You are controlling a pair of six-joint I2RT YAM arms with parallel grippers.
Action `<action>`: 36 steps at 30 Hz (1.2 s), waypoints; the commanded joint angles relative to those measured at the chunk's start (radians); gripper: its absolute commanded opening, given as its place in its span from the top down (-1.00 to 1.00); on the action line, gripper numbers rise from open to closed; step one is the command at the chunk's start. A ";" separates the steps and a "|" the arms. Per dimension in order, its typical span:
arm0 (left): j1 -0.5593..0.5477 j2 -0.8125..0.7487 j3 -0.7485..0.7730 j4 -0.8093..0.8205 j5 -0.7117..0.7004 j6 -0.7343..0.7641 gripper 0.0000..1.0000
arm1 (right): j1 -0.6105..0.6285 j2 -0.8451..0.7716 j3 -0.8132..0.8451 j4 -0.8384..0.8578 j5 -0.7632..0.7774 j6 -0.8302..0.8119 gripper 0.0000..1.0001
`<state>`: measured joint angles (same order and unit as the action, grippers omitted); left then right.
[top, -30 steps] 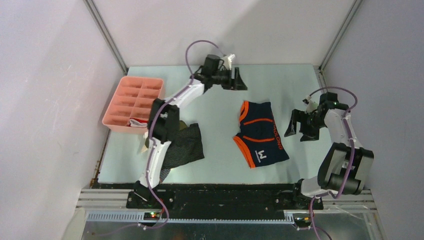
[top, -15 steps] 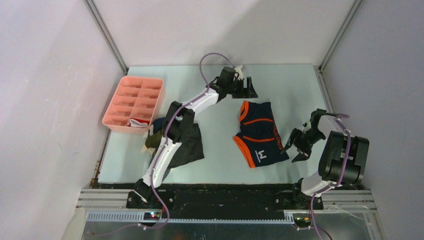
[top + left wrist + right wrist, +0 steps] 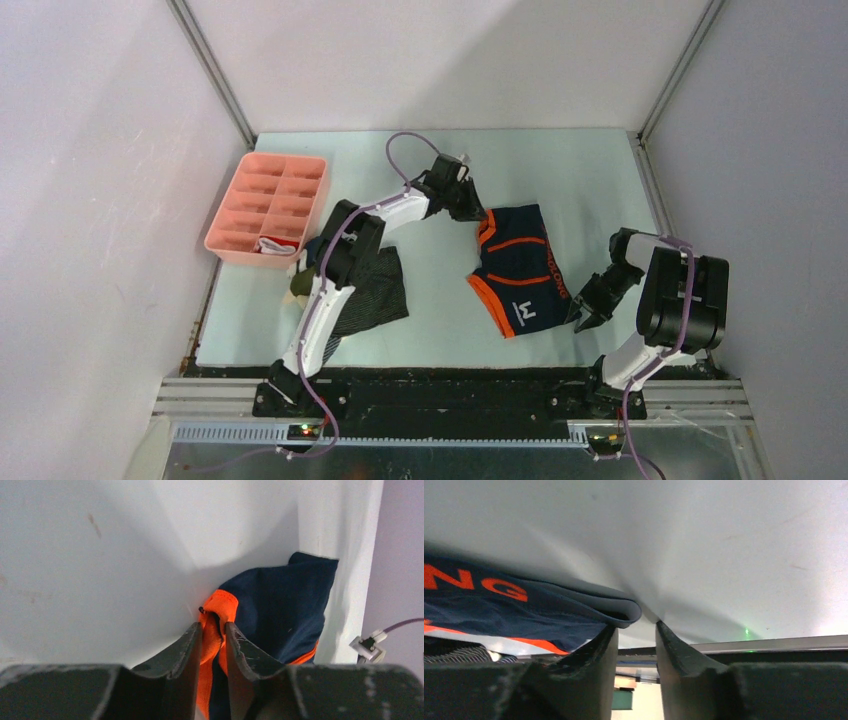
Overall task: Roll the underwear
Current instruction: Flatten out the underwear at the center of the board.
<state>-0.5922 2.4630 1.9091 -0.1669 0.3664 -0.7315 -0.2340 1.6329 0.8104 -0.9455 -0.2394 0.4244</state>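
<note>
Left gripper [image 3: 212, 628]: clenched on the orange band [image 3: 220, 605] at the far left corner of the navy underwear [image 3: 520, 265]. We see cloth pinched between the two fingers.

Right gripper [image 3: 636, 626]: jaws stand partly apart and the underwear's corner reaches into the gap between them. The waistband corner [image 3: 624, 611] lies just past one fingertip, at the garment's near right corner.

We note the navy underwear lies spread flat on the table [image 3: 590, 170], right of centre.

To its left, beside the left arm [image 3: 345, 245], a dark striped piece [image 3: 380, 295] lies heaped with an olive piece [image 3: 300, 287].

Far left, the pink tray [image 3: 232, 247] holds a red and white piece [image 3: 276, 243] in a near compartment.
</note>
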 commanded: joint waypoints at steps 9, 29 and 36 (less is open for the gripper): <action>0.076 -0.296 -0.373 0.026 0.052 -0.008 1.00 | -0.018 0.041 0.196 0.261 0.168 -0.123 1.00; 0.109 -0.147 -0.151 0.194 0.159 0.097 -0.27 | -0.062 0.168 0.437 0.329 -0.065 -0.317 0.03; 0.097 -0.066 -0.095 0.238 0.093 -0.016 -0.34 | -0.058 0.288 0.527 0.337 -0.039 -0.309 0.22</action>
<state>-0.4866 2.3699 1.7561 0.0326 0.4957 -0.6827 -0.2958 1.8664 1.2739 -0.6228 -0.2729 0.1253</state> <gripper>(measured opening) 0.649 0.414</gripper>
